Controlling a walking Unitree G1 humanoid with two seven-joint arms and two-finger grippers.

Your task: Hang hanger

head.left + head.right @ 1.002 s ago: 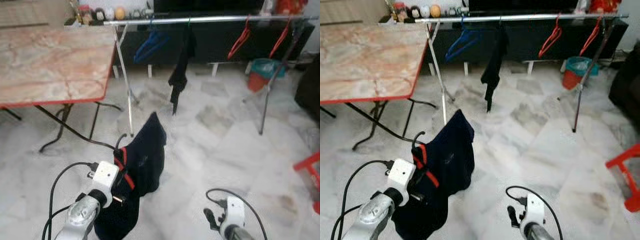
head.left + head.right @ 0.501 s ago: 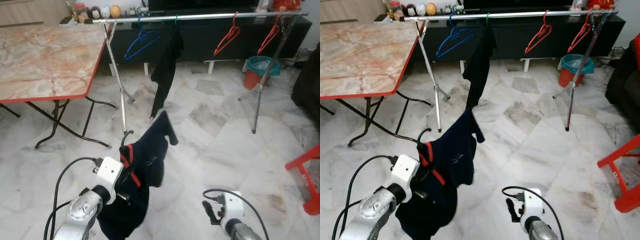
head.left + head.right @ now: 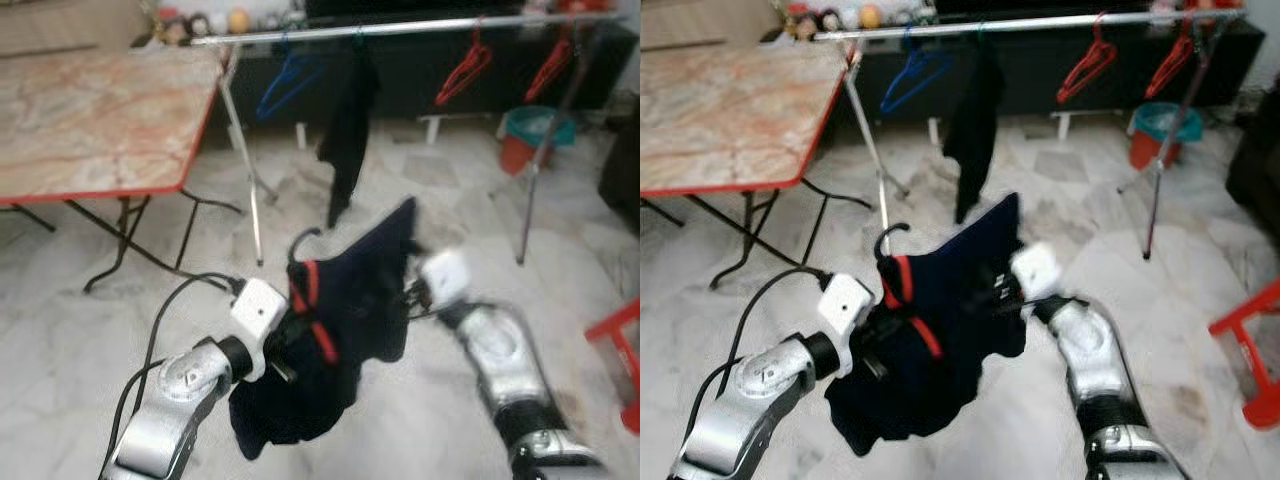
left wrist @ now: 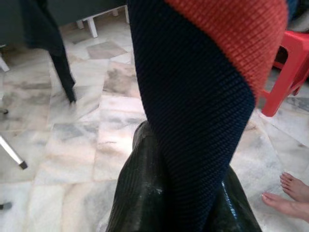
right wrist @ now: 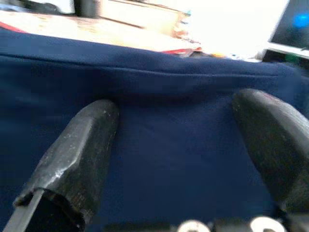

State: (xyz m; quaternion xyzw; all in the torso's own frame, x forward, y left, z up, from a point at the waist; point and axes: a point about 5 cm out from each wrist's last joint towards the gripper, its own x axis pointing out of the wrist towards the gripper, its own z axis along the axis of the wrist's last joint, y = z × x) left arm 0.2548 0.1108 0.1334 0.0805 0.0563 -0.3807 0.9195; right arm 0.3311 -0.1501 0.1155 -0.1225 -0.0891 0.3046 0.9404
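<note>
- Leftmost, a marble-topped folding table [image 3: 95,120] with a red edge is standing on black legs over the pale marble floor [image 3: 60,330].
- Left gripper [image 3: 290,345] is holding up the hanger [image 3: 305,270], whose black hook is poking out above a dark navy garment [image 3: 345,320] with a red collar band; its fingers [image 4: 145,193] are clenched around the covered hanger, the cloth running between them in the left wrist view.
- Behind, a metal clothes rail [image 3: 400,27] is spanning the room, well apart from the held garment; a blue hanger [image 3: 285,80], a hanging black garment [image 3: 350,130] and two red hangers [image 3: 462,70] are dangling from it.
- Right gripper [image 5: 183,140] is reaching into the navy cloth from the other side, blurred in the head views; its two black fingers [image 5: 79,154] are spread apart, the fabric lying flat between them.
- Far right, a red bin with a teal liner [image 3: 538,130] is sitting by the rail's leg, and a red stool [image 3: 620,350] is showing at the edge.
</note>
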